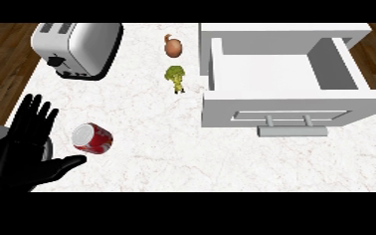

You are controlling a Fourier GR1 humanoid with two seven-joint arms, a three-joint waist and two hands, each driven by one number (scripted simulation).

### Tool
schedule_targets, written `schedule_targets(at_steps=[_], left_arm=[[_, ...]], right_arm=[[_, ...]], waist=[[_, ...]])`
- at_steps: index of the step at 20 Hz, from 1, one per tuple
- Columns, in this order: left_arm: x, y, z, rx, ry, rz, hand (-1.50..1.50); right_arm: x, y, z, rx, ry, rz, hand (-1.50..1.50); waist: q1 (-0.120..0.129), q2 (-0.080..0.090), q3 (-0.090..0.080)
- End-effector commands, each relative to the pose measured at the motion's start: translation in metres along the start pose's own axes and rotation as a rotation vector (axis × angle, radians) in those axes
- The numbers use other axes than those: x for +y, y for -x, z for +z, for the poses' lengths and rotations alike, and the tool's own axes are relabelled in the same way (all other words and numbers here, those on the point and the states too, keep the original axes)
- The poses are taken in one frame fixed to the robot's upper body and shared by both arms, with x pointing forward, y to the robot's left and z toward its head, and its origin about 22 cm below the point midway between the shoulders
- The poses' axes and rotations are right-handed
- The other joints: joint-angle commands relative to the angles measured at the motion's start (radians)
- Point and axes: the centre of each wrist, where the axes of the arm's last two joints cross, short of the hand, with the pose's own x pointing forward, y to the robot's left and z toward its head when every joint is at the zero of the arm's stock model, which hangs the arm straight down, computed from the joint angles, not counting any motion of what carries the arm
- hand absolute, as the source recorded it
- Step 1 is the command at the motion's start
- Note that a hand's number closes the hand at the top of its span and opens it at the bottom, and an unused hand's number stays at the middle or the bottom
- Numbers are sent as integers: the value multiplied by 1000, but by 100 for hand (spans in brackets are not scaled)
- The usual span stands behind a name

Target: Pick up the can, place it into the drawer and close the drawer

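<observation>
lining up my left hand [29,144], fingers spread and holding nothing, beside the can [92,138] lying on the desk [147,144]. i'd wrap its sides before lifting toward the open drawer [283,107].

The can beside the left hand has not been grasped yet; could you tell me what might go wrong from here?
1. The can appears to stand upright next to the open left hand; a clumsy approach might tip it over on the counter.
2. The broccoli and onion lie between the can and the open drawer; a low carry could knock them.
3. The can might clip the drawer's front wall if carried too low.
</observation>
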Motion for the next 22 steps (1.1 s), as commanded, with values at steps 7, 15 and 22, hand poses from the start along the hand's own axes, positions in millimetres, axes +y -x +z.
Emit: schedule_targets(at_steps=[7, 15, 22], left_arm=[[30, 68, 5, 13, -87, -3, -150], [55, 104, -1, 21, -134, -41, -150], [40, 139, 7, 57, -138, -26, -150]], right_arm=[[-16, 20, 18, 11, -4, -23, -150], [-10, -5, 21, 5, 1, 4, -150], [-21, -7, 18, -14, 7, -16, -150]], waist=[[1, 0, 0], [0, 0, 0], [0, -1, 0]])
